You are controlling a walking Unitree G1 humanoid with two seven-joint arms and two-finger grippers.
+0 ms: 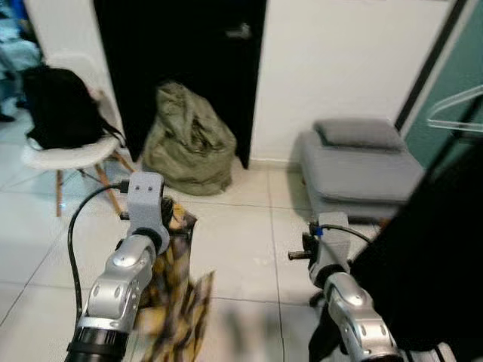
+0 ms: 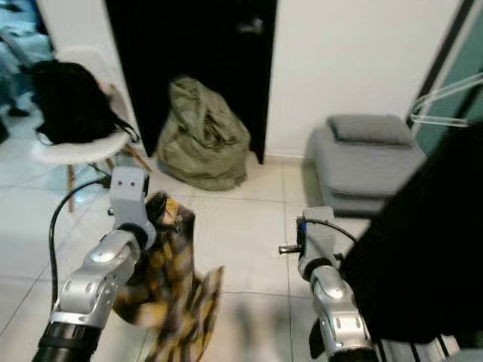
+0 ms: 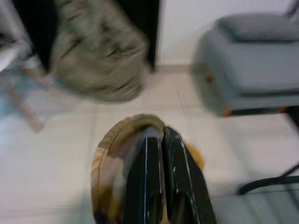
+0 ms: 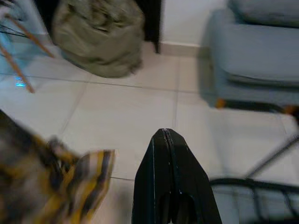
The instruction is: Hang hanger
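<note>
My left tool (image 3: 161, 140) is pinched shut on a yellow-and-dark plaid garment (image 2: 177, 290), which hangs from it toward the tiled floor (image 1: 234, 241), so I judge it is being carried to the rail, though I cannot tell whether a hanger is inside the cloth. My right tool (image 4: 167, 140) is pressed together on nothing, forearm raised beside dark clothes (image 1: 430, 256) hanging on my right. A bare white hanger (image 1: 456, 113) hangs above them, well ahead of both raised, bent arms.
</note>
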